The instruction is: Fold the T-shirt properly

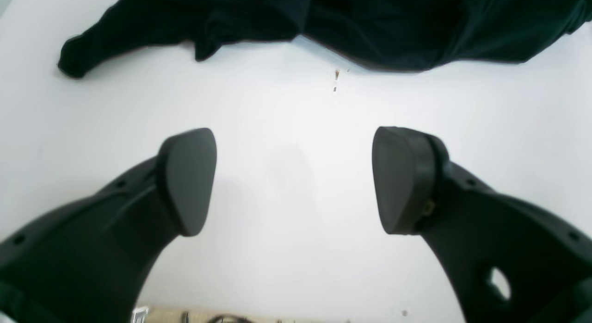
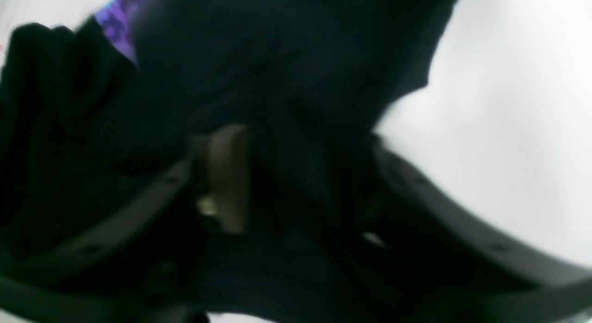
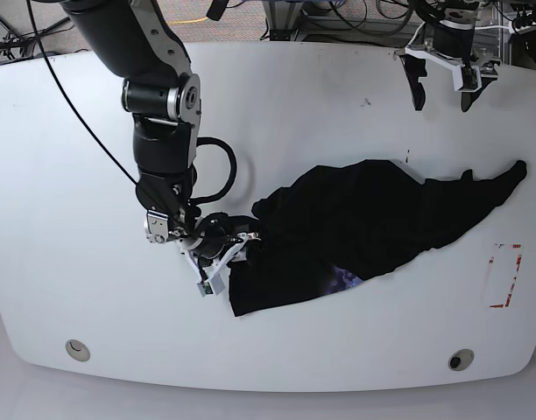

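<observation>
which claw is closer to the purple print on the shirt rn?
Right. The right claw is down in the T-shirt beside the purple print; the left claw hangs open above the table, clear of the cloth.

The T-shirt is made of soft, matt black cloth, creased and rumpled into loose folds, with a small purple-blue printed patch that looks slightly brighter than the fabric around it. The table is seen as a smooth, white, matt surface, faintly marked by a few small brown specks. The left claw is formed of dark moulded plastic with a dull finish; its fingertips are covered by smooth, matt grey pads that look rubbery. The right claw is shown blurred, its curved dark arms appearing as matt plastic. The arm above it is cased in glossy black shells with a grey metallic joint.
</observation>
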